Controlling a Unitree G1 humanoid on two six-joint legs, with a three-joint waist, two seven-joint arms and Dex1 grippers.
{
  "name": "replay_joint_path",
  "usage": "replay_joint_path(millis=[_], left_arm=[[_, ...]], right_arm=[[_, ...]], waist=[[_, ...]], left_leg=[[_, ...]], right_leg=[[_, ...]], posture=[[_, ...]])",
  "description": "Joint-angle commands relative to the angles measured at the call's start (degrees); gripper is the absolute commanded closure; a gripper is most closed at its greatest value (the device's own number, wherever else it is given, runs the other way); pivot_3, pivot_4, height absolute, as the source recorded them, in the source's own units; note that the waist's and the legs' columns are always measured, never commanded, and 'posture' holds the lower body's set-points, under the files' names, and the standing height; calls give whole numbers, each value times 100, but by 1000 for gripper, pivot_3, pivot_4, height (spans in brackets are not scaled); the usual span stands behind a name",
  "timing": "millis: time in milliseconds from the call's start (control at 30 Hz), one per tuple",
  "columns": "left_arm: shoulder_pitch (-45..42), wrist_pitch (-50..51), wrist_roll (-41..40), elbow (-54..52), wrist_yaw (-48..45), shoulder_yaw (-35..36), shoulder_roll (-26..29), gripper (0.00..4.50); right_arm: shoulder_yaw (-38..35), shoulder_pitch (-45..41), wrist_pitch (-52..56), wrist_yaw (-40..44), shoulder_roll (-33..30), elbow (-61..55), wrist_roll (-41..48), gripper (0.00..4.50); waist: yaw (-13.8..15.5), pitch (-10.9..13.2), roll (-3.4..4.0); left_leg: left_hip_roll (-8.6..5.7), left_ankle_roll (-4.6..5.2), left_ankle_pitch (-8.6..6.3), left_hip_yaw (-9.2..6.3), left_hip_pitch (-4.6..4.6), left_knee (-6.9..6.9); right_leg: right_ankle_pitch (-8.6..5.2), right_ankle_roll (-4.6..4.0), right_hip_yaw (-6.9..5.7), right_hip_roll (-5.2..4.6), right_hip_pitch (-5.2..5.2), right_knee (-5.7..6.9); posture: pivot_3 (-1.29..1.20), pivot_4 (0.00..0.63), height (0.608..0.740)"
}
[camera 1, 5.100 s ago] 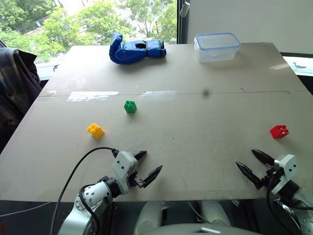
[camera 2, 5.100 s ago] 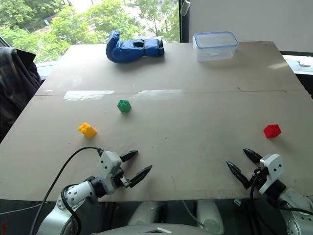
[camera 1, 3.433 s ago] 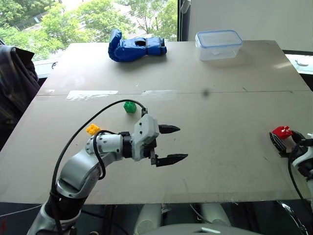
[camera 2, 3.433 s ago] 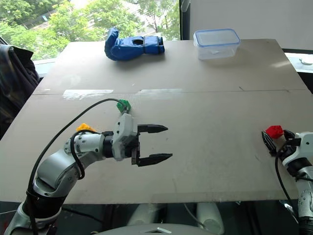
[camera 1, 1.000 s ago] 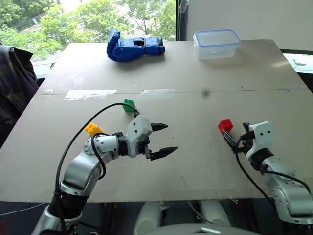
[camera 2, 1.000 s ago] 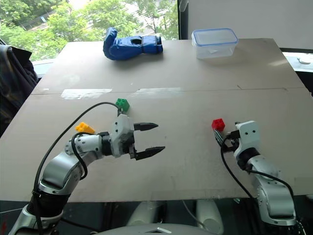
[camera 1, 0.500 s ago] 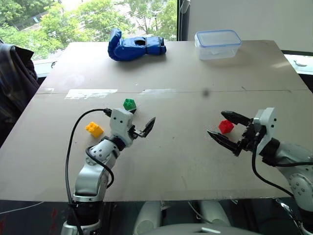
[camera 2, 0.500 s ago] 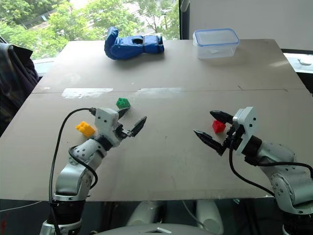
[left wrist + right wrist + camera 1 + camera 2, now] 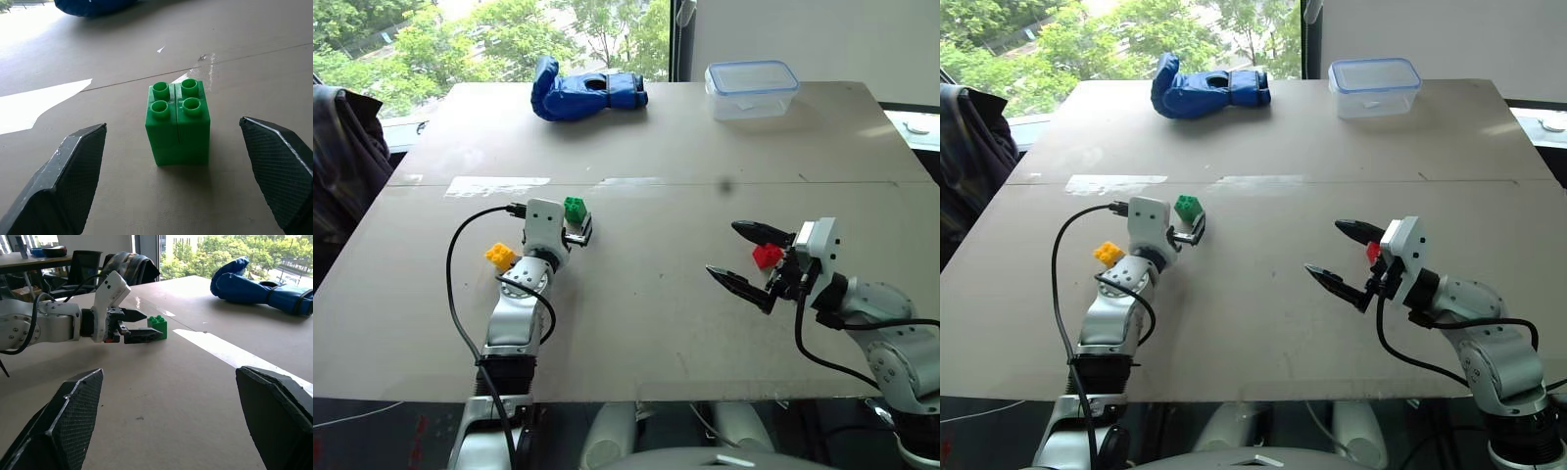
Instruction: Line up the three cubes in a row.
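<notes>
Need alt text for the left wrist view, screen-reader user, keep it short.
A green studded cube stands upright on the tan table, centred ahead of the left tool's two open black fingers, which flank it without touching. A strip of white tape lies on the table beyond, and the edge of a blue glove sits at the far end.

A blue glove [image 9: 588, 90] lies at the far edge of the table [image 9: 646, 323]. A clear plastic box [image 9: 751, 89] with a lid stands well apart from it.

green cube [image 9: 177, 122]: is looking glossy, smooth plastic
counter [image 9: 656, 294]: is looking matt, like board
left claw's fingers [image 9: 63, 186]: are showing rough, cross-hatched pads
box [image 9: 751, 88]: is looking clear plastic
</notes>
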Motion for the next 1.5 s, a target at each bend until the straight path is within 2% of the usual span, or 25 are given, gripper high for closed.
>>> replay_joint_path(millis=[33, 167, 267, 433, 467, 600, 800, 1000, 1267, 1500], left_arm=[[-249, -300, 81, 505, -118, -32, 63, 0], [-389, -570, 152, 945, -208, -73, 85, 0], [-507, -730, 117, 1188, -197, -2, 61, 791], [-618, -927, 124, 1465, -253, -11, 75, 3088], [-629, -952, 125, 1493, -260, -9, 79, 3240], [-654, -1043, 135, 1573, -286, -11, 103, 3221], [-646, -1299, -56, 1486, -957, -69, 215, 3221], [-668, -1760, -514, 1149, -3174, -781, 387, 3221], [-1116, -2183, -642, 1436, -5032, -1709, 37, 3221], [-1785, -2681, -31, 2487, -5337, -2372, -458, 3221]], right_arm=[[-41, 26, -169, -121, 65, -155, -63, 35], [-105, 113, -197, -218, 86, -188, -108, 35], [-127, 167, -196, -286, 79, -223, -104, 0], [-130, 215, -220, -362, 72, -206, -114, 0], [-138, 218, -221, -346, 64, -203, -87, 0], [-160, 222, -242, -283, 44, -187, -14, 0], [-370, 173, -258, -73, 1, -63, 258, 0], [-738, 365, -509, 168, -122, 130, 333, 0], [-1500, 1236, -965, 782, -464, 472, 380, 0], [-1846, 1860, -1219, 1122, -579, 695, 362, 0]], waist=[[-1, 0, -1], [4, -1, -1], [6, -2, -2], [6, -2, -3], [4, -3, -3], [5, -3, -3], [5, -3, -3], [11, -2, -4], [4, -2, -4], [-17, -2, -5]], left_leg=[[-2, 0, 0, 0, 0, 0], [-3, -1, 1, -4, 1, 0], [-4, -1, 1, -7, 2, 0], [-8, -2, 1, -8, 3, 0], [-8, -2, 1, -9, 3, 0], [-9, -2, 1, -9, 3, 0], [-10, -2, 2, -10, 1, 1], [-14, -3, 2, -11, -5, 1], [-20, 11, -5, -6, -5, 4], [-16, 24, -11, 3, 9, 10]], right_leg=[[0, 0, 0, -1, 0, 0], [0, 0, -3, -9, 0, 2], [1, 2, -4, -13, 0, 5], [2, 4, -5, -13, 1, 8], [2, 4, -6, -13, 1, 7], [3, 4, -6, -14, 1, 7], [3, 5, -6, -13, 1, 6], [3, 5, -9, -16, 0, 0], [3, 5, -6, -13, 2, 2], [2, 5, 0, 3, 12, 9]], posture=[[0, 150, 740], [0, 150, 740], [0, 150, 740], [0, 150, 740], [0, 150, 740], [0, 150, 740], [0, 150, 740], [0, 150, 740], [0, 150, 740], [0, 150, 740]])
